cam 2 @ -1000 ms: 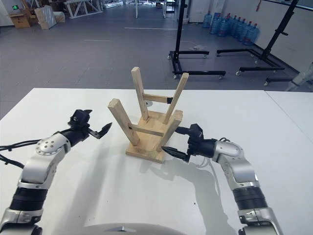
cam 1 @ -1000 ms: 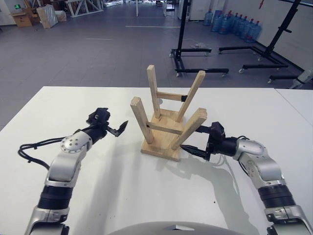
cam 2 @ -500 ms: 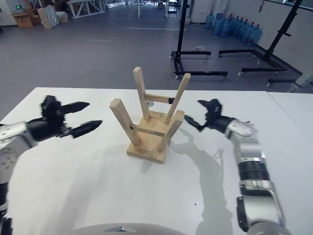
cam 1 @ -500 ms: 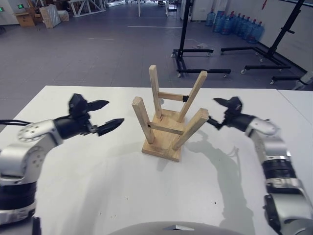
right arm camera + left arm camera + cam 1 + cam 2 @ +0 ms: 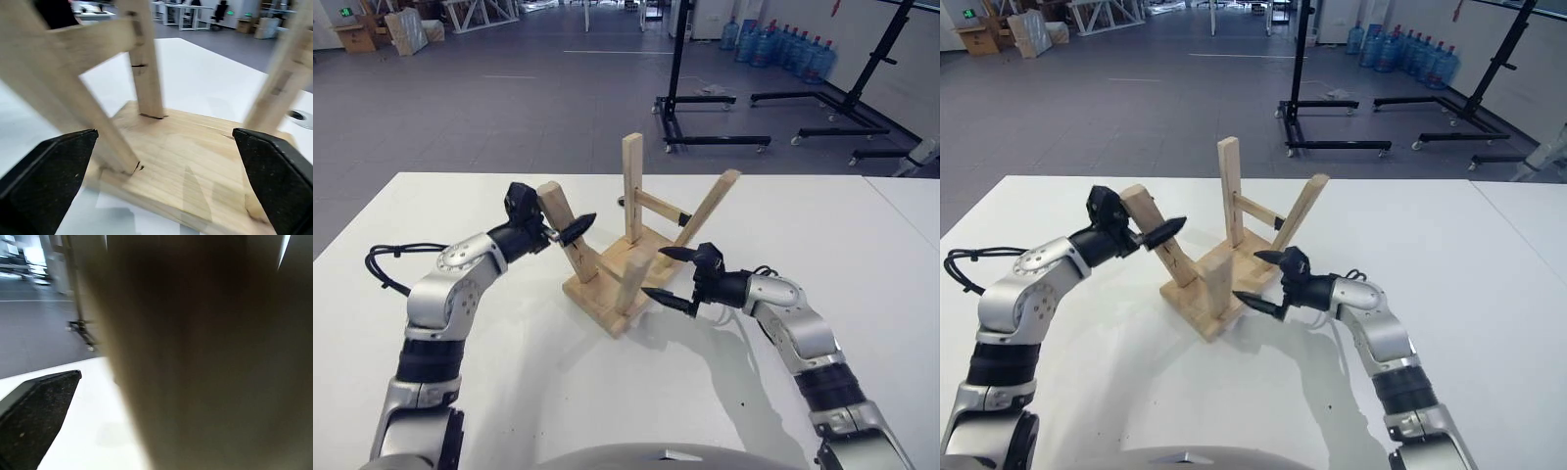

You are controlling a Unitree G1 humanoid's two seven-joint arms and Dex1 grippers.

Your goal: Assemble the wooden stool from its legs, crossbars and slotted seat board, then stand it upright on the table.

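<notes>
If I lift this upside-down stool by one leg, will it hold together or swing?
Probably holds: the stool looks rigid, legs seated in the seat board and crossbars joining the legs. Solid wood, so likely heavy on a one-leg hold and apt to swing. Bare wood may slip in the left gripper.

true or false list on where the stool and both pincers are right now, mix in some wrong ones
1. The stool is upside down, with its seat board on the table and its legs pointing up. True.
2. The right pincer is shut on a crossbar. False: it is open and holds nothing, near the seat board's edge.
3. The left pincer is at the stool's left leg. True.
4. The four legs lie loose on the table. False: all four stand fitted in the seat board.
</notes>
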